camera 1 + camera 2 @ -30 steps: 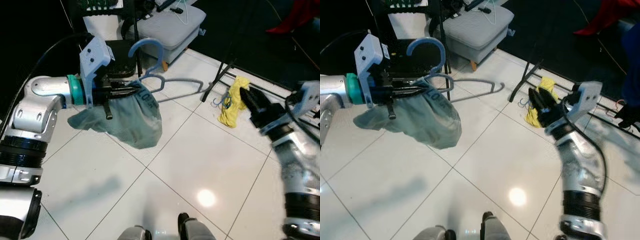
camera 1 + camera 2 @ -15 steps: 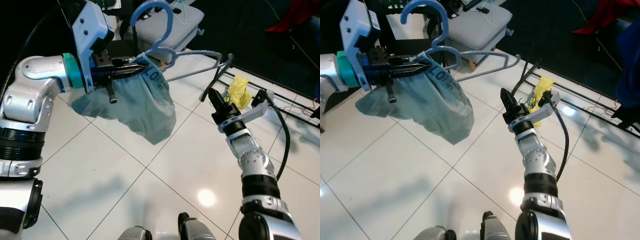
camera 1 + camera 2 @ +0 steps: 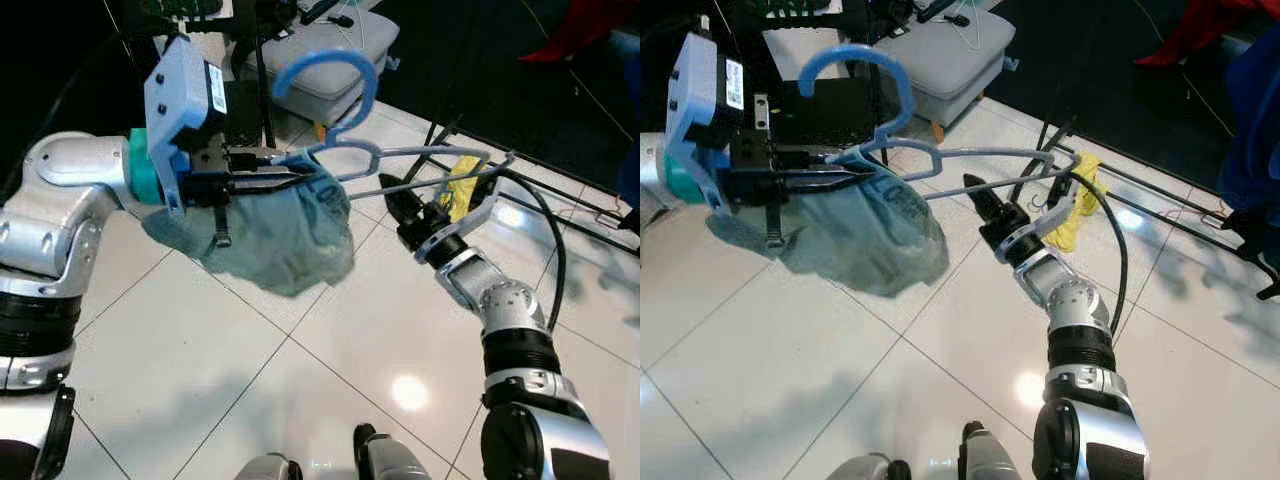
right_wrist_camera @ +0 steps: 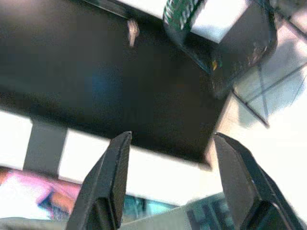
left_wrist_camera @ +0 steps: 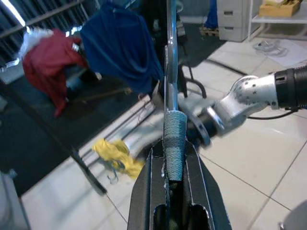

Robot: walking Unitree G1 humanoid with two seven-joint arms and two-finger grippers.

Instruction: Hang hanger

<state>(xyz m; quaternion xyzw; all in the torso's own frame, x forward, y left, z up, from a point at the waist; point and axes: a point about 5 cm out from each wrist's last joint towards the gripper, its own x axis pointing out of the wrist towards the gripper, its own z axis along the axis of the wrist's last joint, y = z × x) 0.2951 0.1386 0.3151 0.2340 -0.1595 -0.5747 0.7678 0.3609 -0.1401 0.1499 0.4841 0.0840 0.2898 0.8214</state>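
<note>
My left gripper [image 3: 262, 178] is shut on a blue-grey plastic hanger [image 3: 400, 160], held roughly level above the floor with its hook [image 3: 335, 72] pointing up. A teal-grey garment [image 3: 285, 235] droops from the hanger under the gripper. In the left wrist view the fingers [image 5: 148, 177] clamp the hanger where the cloth wraps it [image 5: 173, 139]. My right gripper [image 3: 398, 192] sits just below the hanger's lower bar, near its far end, pointing toward the garment. Its fingers [image 4: 112, 167] stand apart with nothing between them; I cannot tell if they touch the bar.
A grey padded footstool [image 3: 335, 45] stands behind the hanger. A yellow cloth [image 3: 462, 180] lies on the white tile floor by the black legs of a clothes rack [image 3: 440, 135]. Red [image 3: 570, 40] and blue [image 3: 1250, 110] clothes hang at the far right.
My right arm has swung in from the right, bringing its gripper under the hanger's bar. The left gripper has brought the hanger toward level and a little higher.
</note>
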